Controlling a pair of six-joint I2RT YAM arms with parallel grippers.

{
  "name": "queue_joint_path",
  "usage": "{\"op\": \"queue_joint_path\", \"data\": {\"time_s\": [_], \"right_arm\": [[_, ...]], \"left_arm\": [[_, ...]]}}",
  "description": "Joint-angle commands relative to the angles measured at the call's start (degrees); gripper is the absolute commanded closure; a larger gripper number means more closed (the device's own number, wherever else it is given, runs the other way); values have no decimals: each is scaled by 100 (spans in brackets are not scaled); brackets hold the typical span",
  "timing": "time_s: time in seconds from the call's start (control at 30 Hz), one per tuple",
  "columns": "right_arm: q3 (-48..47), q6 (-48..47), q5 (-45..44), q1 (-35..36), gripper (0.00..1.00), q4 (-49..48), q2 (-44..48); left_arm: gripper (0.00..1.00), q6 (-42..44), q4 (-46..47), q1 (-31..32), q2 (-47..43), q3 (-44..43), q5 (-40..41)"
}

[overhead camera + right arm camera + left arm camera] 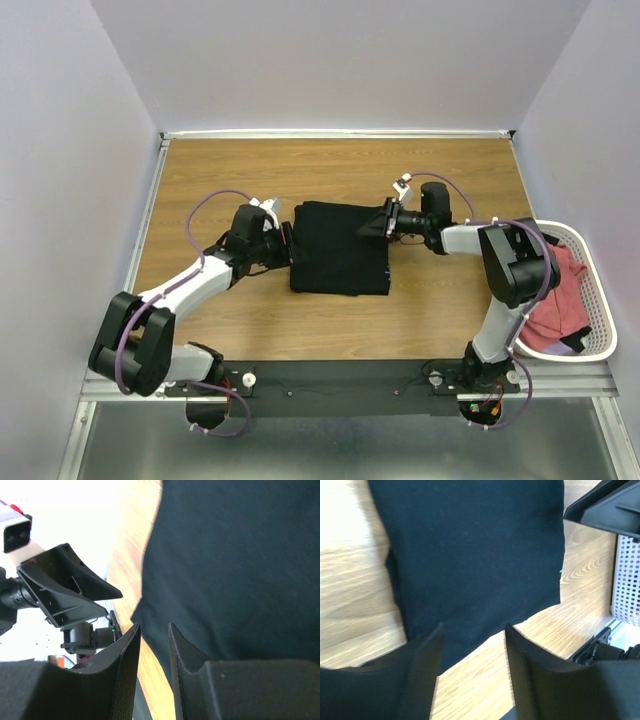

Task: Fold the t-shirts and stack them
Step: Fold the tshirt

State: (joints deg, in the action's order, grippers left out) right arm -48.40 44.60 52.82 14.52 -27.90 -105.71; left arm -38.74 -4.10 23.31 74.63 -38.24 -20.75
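Note:
The black t-shirt [340,248] lies folded into a flat rectangle in the middle of the table. It fills the upper part of the left wrist view [470,555] and the right side of the right wrist view [235,565]. My left gripper [286,243] is at the shirt's left edge, open, with the shirt's edge and bare wood in view between its jaws [474,640]. My right gripper [381,222] is at the shirt's right edge. It is open by a narrow gap [154,632] and holds nothing. Salmon-red t-shirts [556,292] lie crumpled in the basket.
A white mesh basket [600,300] stands at the table's right edge beside the right arm's base; its wall shows in the left wrist view [626,575]. Wooden table [230,170] with walls on three sides. A black rail [340,378] runs along the near edge.

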Motion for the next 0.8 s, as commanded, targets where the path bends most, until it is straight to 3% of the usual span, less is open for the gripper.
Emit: {"op": "queue_joint_path", "data": {"time_s": [0.0, 0.23, 0.33, 0.47, 0.63, 0.77], "right_arm": [[436, 5, 61, 33, 63, 145, -448], [665, -22, -70, -2, 64, 22, -1031], [683, -109, -166, 7, 64, 283, -435], [192, -1189, -737, 173, 63, 1891, 392], [462, -1226, -272, 402, 63, 2183, 937], [718, -1235, -167, 569, 64, 2306, 869]], "left_arm": [[51, -177, 347, 103, 280, -88, 115], [61, -309, 505, 104, 623, 185, -34], [62, -353, 550, 104, 614, 282, -17], [67, -239, 480, 104, 895, 212, 10], [73, -125, 445, 104, 1264, 124, -16], [75, -46, 419, 86, 1317, 176, 18]]}}
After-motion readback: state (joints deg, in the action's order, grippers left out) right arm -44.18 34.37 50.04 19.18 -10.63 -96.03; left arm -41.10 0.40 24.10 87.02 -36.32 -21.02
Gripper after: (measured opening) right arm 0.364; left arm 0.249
